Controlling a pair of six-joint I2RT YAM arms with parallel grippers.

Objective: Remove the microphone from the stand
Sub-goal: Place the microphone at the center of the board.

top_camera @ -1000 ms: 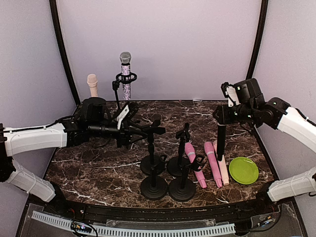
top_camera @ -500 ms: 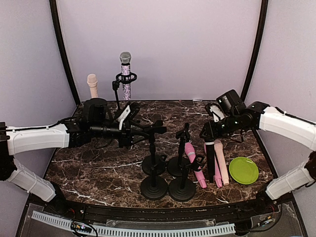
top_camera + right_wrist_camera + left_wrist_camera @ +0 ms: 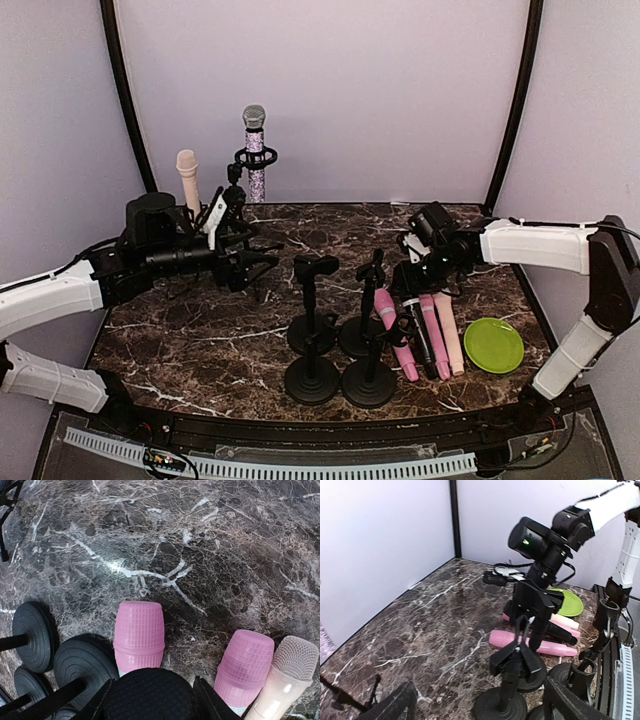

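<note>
"L tool (image 3: 260, 262) is backing off the stand (image 3: 308, 300), fingers apart now."
"Yep. R tool (image 3: 412, 283) is releasing the black mic (image 3: 150, 692), laying it on the counter (image 3: 200, 340) btw the pink mics (image 3: 398, 340)."

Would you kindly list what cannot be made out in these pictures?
Right wrist view: whether the right pincer truly presses the black microphone; the bottom edge cuts both off.
Top view: the black microphone's head, hidden under the right pincer.
Top view: how the glitter microphone sits in the rear stand; too small.
</note>
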